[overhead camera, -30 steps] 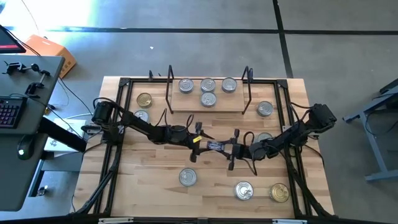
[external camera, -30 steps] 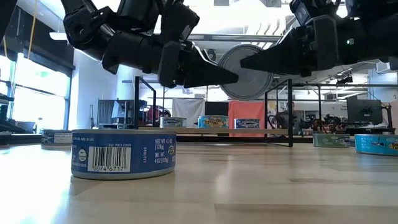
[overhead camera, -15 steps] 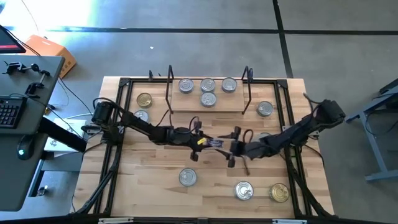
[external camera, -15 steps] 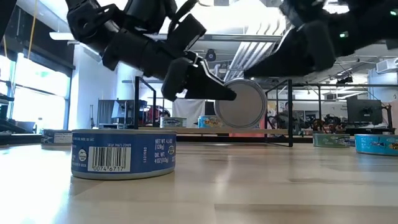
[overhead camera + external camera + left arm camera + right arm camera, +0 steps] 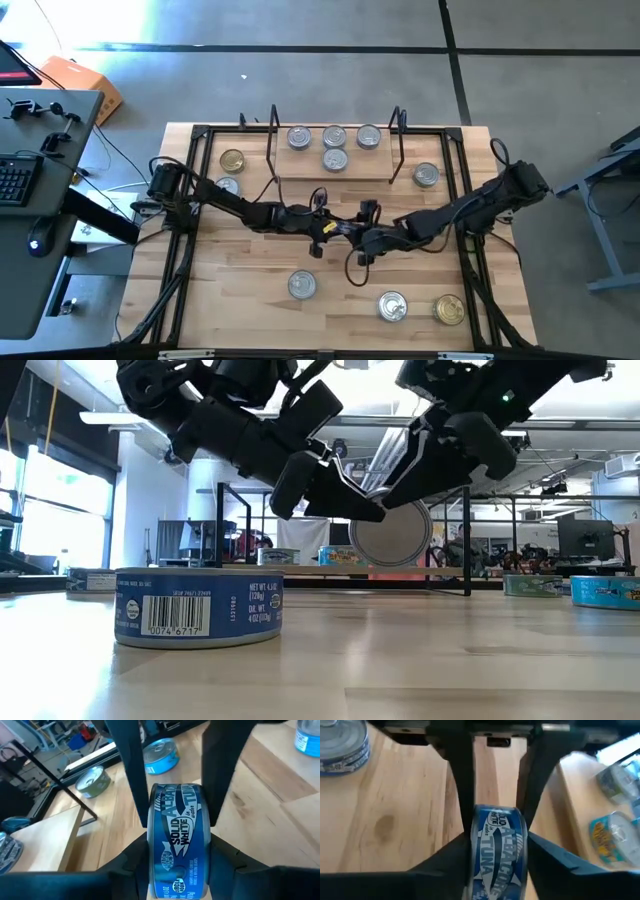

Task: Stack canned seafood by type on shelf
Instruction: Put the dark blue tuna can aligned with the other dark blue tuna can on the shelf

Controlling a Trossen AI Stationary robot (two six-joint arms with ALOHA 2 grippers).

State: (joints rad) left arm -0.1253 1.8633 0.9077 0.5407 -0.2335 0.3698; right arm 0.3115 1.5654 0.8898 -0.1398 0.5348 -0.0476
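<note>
Left wrist view: round blue-labelled tin (image 5: 176, 845).

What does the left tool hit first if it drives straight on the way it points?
The right tool, facing the left tool head-on across the tuna can that the left grips on edge. Almost no gap, it seems.

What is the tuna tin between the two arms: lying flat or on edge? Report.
On edge, off the table. The low view shows the tuna tin's round face sideways, above the tabletop; the left tool and right tool each flank its faces.
</note>
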